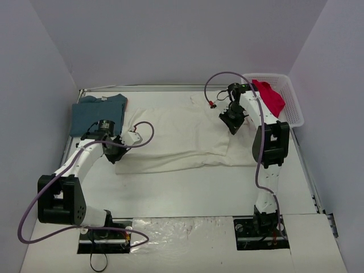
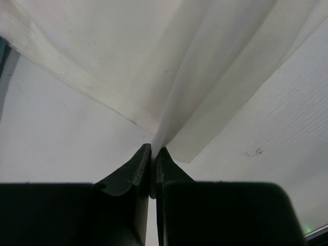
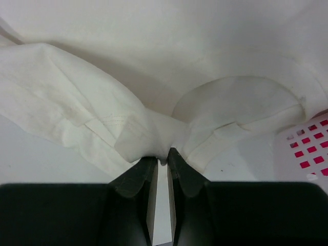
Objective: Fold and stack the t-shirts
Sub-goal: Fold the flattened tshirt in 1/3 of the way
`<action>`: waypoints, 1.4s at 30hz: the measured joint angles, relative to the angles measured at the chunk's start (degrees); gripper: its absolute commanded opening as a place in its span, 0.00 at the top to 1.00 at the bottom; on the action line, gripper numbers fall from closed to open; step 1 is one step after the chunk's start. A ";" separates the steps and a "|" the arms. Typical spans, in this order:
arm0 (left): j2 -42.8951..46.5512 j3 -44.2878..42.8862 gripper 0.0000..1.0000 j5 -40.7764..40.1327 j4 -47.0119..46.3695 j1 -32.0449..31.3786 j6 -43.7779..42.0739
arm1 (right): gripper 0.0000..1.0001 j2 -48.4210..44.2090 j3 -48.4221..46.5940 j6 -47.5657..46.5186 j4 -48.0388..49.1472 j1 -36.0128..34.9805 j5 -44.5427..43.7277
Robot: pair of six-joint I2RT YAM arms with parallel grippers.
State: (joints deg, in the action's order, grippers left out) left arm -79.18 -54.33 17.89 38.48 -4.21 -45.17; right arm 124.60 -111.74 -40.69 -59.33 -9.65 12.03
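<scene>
- The cream-white t-shirt [image 1: 182, 136] lies spread across the middle of the counter [image 1: 187, 193], partly folded, with its long edges running across the frame in the top view.
- The left hand [image 2: 152, 149] sits at the shirt's lower-left corner in the top view. Its fingers are pressed together on a fold of the cream cloth, which rises in a ridge away from the tips.
- The right hand [image 3: 161, 154] is at the shirt's upper-right end, right of centre in the top view. It is clamped on a bunch of cream cloth just beside the collar opening.
- The teal-blue t-shirt [image 1: 96, 112] lies folded flat in the upper left of the counter, just beside the cream shirt's upper-left corner.
- The red t-shirt [image 1: 270, 96] lies crumpled in the white lattice basket [image 1: 293, 114] at the upper right, against its left side.
</scene>
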 measured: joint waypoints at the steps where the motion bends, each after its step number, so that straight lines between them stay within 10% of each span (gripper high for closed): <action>1: -0.39 -0.22 0.94 -0.17 -0.37 0.11 0.35 | 0.85 0.50 -0.39 0.33 0.15 -0.11 -0.13; 8: -3.28 -1.03 0.51 -1.68 -3.21 0.22 3.17 | 0.60 1.84 -1.90 3.28 2.56 -0.15 -1.40; 26: 4.46 -1.05 0.44 -4.07 -4.02 0.22 9.53 | 0.62 -14.36 25.11 6.08 11.69 -4.74 0.79; 42: 8.37 1.73 0.44 -4.46 -2.38 0.55 12.28 | 0.61 -11.61 27.32 4.61 14.27 -5.03 4.74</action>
State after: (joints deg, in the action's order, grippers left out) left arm -70.81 -52.60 13.43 36.10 -3.66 -32.88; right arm 112.99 -84.42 -36.07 -45.06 -14.68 16.78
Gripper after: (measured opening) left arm 0.556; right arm 0.381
